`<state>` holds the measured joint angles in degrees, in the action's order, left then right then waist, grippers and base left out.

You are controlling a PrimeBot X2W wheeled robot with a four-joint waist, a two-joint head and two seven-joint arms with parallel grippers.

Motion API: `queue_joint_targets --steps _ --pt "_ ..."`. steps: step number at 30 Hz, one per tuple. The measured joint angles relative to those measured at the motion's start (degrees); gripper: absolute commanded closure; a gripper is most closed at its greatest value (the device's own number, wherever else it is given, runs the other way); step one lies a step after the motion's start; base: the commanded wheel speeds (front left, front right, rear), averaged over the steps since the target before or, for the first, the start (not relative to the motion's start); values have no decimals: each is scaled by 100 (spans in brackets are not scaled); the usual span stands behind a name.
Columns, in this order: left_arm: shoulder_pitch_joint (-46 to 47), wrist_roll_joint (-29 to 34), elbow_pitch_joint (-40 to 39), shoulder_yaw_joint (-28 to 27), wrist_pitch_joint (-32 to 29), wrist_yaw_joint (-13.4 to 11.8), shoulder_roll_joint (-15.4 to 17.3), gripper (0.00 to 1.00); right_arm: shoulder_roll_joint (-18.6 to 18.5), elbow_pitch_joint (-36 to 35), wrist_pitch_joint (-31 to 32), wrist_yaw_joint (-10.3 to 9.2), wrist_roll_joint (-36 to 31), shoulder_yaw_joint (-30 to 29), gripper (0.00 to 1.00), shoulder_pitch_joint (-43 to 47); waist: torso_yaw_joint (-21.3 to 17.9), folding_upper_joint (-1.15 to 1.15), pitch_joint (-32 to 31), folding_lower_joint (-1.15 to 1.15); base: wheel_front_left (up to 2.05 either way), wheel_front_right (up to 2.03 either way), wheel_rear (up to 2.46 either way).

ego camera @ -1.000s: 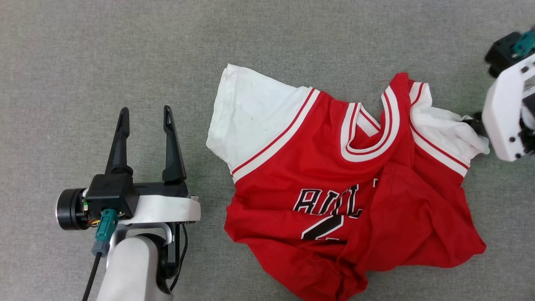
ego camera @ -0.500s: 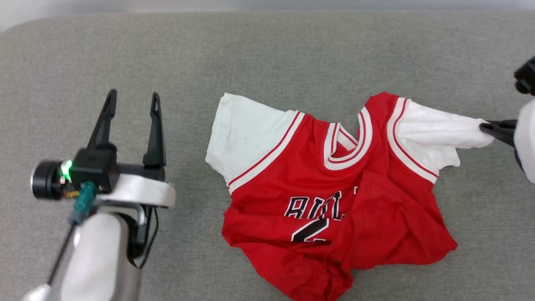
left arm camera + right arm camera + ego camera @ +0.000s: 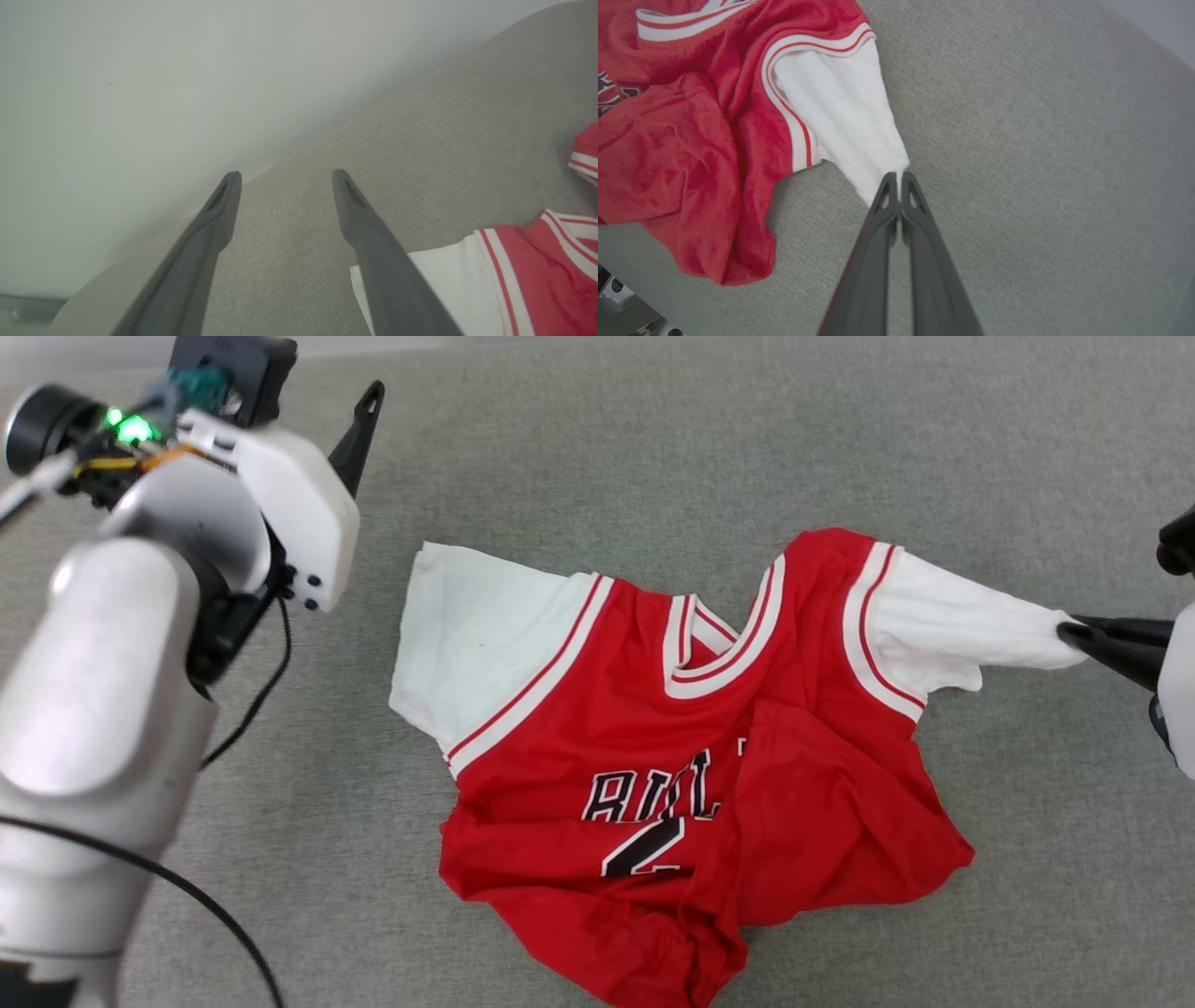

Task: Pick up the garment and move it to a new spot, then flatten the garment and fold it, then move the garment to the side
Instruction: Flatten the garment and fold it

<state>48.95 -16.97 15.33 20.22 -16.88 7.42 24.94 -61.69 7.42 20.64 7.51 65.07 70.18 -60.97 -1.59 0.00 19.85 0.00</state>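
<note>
1. Nearest the camera I read the left forearm (image 3: 103, 691), off to the left of the garment (image 3: 691, 756) and clear of it
2. The garment lies crumpled, front up, on the grey fabric surface (image 3: 653, 448). Its red lower body is bunched, and a fold on its right half covers part of the black lettering (image 3: 653, 793)
3. At the garment's right edge, the right gripper (image 3: 896, 176) has its fingers pressed together on the tip of the white right sleeve (image 3: 962, 621), which is stretched taut towards it
4. The garment's left sleeve (image 3: 476, 616) lies flat on the surface
5. Beyond that left sleeve, the left gripper (image 3: 286, 173) has its fingers wide apart with nothing between them
</note>
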Motion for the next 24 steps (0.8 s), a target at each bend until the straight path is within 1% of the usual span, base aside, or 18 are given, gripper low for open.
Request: queue_joint_targets --steps 4,5,7,10,13,16,22,24 --pt "690 -890 129 1002 -1174 -1 610 0 111 -78 -2 0 -126 -111 100 -3 -128 0 166 0 0 0 0" --pt "835 -1144 145 1237 -1470 -1 720 0 142 -104 -2 0 -166 -133 100 -4 -164 0 210 0 0 0 0" --pt "1116 -1651 175 1606 -1982 -1 829 0 172 -146 -2 0 -225 -196 100 -8 -225 0 303 0 0 0 0" --pt "1569 -2189 279 2083 -2624 -1 1012 0 222 -218 19 0 -315 -268 100 -20 -312 0 448 0 0 0 0" --pt "1863 -2697 510 2474 -3273 -2 1054 0 254 -274 55 0 -364 -346 100 -54 -385 0 597 1 0 0 0" --pt "2152 -2959 687 2895 -3888 -1 1085 0 274 -318 107 0 -416 -419 100 -98 -456 0 746 0 0 0 0" --pt "2531 -3161 1040 3582 -4480 -1 1091 0 419 -354 113 0 -534 -525 100 -143 -616 0 1048 1 0 0 0" --pt "2653 -3162 1100 3795 -4552 -1 1084 0 449 -348 112 0 -569 -549 100 -142 -656 0 1137 0 0 0 0"
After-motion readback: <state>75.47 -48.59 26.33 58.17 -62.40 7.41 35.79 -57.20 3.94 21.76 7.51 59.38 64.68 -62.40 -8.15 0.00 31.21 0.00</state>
